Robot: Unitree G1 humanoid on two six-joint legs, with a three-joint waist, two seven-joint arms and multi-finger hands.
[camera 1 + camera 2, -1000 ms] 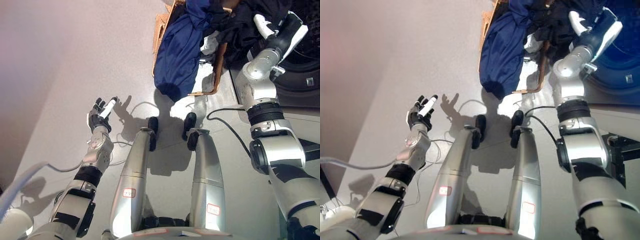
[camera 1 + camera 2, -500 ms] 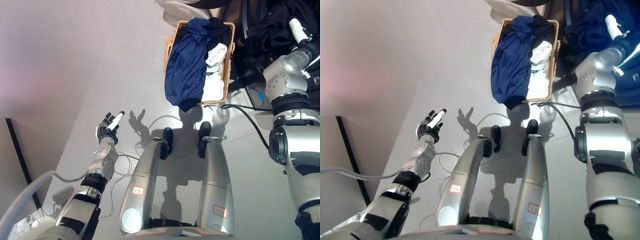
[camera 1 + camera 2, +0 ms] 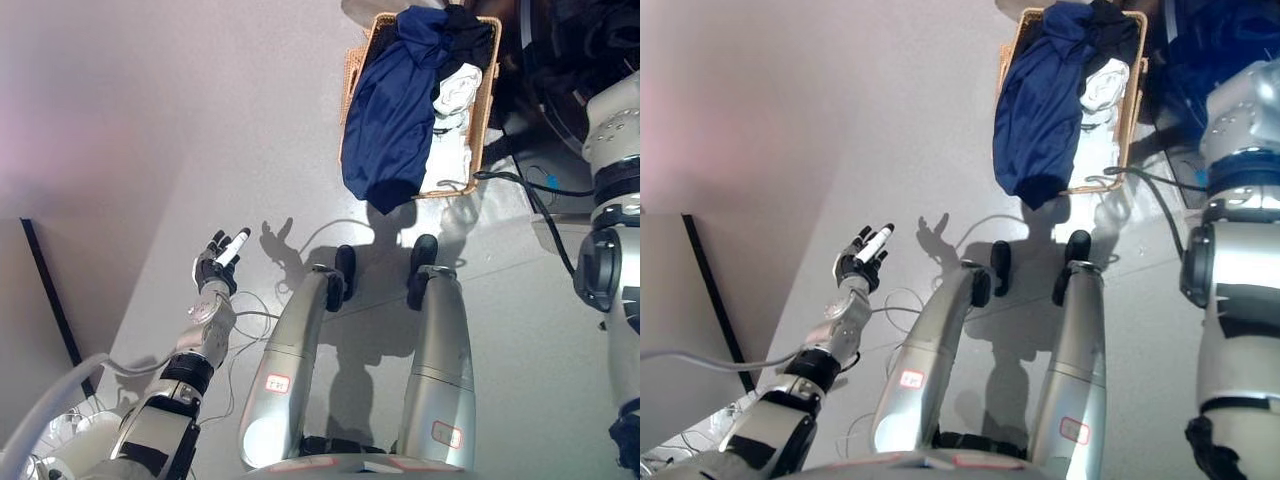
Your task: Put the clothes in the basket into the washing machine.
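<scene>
The wicker basket [image 3: 357, 70] stands on the floor [image 3: 200, 120] at the top of both views, ahead of the robot and slightly toward its right side. Its long axis runs roughly away from the robot, near end closest to the robot's position. It holds a navy-blue garment [image 3: 395, 110] that drapes over the near rim and reaches the floor, a white garment [image 3: 455, 90] against the right wall, and dark clothing [image 3: 470, 25] at the far end.

The washing machine [image 3: 560, 70] shows only in part as a dark mass at the upper right, just beside the basket's right wall; its door opening cannot be made out clearly.

The left robot hand [image 3: 218, 265] hangs over bare floor at the lower left, well apart from the basket, fingers extended and released, grasping nothing. The basket lies ahead of it and to its right.

The right arm enters at the right edge and rises toward the machine; the right robot hand is outside both views, so its state cannot be told.

Judgement: the right arm is the nearer one to both basket and machine. The next reach should come from that side, along the basket's right wall, toward the white or dark items. The navy garment's floor-trailing end may drag if lifted from the far end.
</scene>
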